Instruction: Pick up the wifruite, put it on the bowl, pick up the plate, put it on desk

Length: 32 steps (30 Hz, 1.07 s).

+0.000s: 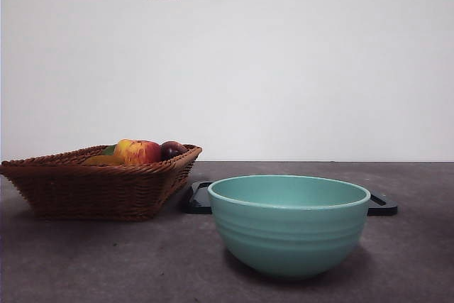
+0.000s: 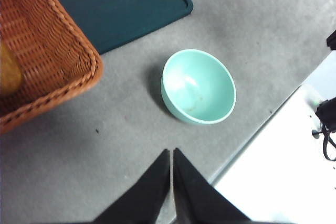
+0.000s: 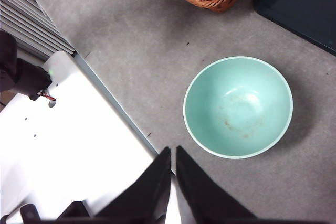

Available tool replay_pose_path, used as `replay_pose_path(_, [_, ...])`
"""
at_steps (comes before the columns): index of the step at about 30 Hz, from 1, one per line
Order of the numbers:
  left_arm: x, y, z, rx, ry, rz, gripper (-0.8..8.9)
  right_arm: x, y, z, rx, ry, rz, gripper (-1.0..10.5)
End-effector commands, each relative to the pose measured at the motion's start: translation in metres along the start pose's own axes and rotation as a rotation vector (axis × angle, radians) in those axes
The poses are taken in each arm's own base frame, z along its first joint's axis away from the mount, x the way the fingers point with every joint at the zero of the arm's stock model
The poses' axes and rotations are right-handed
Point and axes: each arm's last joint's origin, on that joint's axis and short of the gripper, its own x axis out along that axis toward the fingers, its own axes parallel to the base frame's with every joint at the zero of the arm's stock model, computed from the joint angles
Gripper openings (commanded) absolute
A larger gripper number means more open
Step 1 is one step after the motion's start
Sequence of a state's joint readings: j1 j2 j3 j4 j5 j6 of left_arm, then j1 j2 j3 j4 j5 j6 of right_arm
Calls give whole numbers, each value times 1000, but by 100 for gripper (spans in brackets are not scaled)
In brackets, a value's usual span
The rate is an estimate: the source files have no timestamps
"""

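- wifruite (image 2: 9, 74): orange-brown rounded thing lying inside the wicker basket (image 1: 99, 186), only an edge of it caught in the left wrist view. In the front view a dull orange-yellow bit shows low in the basket beside the apple (image 1: 138, 151), probably the same fruit; can't be sure.
- Also in the basket: red-yellow apple, and a dark plum (image 1: 172, 149) just beside the apple.
- Bowl (image 1: 289, 223): teal, ridged, upright and empty, standing on the table (image 1: 85, 260) beside the basket, apart from it.
- Dark tray (image 1: 200, 198) lies flat behind the bowl, next to the basket's corner; presumably the "plate" of the task.
- Key relation: the fruit sits in the basket, the basket is off to one side of the bowl, and the left wrist view takes in the basket interior. Right wrist view shows just the basket's near corner, with a bit of the fruit inside.
- Judgement: left arm is the nearer one for the fruit; it has to swing from above the bowl's side toward the basket, then drop in past the rim.
- left claw (image 2: 171, 153): jaws pressed together, holding nothing, high above the table near the bowl.
- right claw (image 3: 172, 150): jaws together too, empty, high over the table edge beside the bowl.
- Nothing picked yet; task at the start.
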<state>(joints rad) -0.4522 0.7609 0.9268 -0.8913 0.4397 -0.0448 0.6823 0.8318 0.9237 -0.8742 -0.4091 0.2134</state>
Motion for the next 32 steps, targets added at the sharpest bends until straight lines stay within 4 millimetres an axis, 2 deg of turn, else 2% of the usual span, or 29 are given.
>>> replay_pose_path(1, [-11, -2, 4, 123, -91, 56, 8, -1, 3, 3, -25, -12, 12, 5])
replay_pose_path(8, [-48, 3, 21, 350, -581, 367, 8, -1, 3, 3, -25, -12, 12, 5])
replay_pose_path(11, [-60, 8, 17, 383, -776, 531, 8, -1, 3, 3, -26, -13, 12, 5])
replay_pose_path(14, [-63, 15, 3, 375, -890, 681, 8, -2, 3, 3, -27, -15, 13, 5])
replay_pose_path(20, [-47, 34, -35, 298, -898, 872, 8, -2, 3, 4, -28, -17, 13, 5])
replay_pose_path(32, [4, 66, -104, 224, -799, 913, 8, -2, 3, 4, -28, -17, 13, 5])
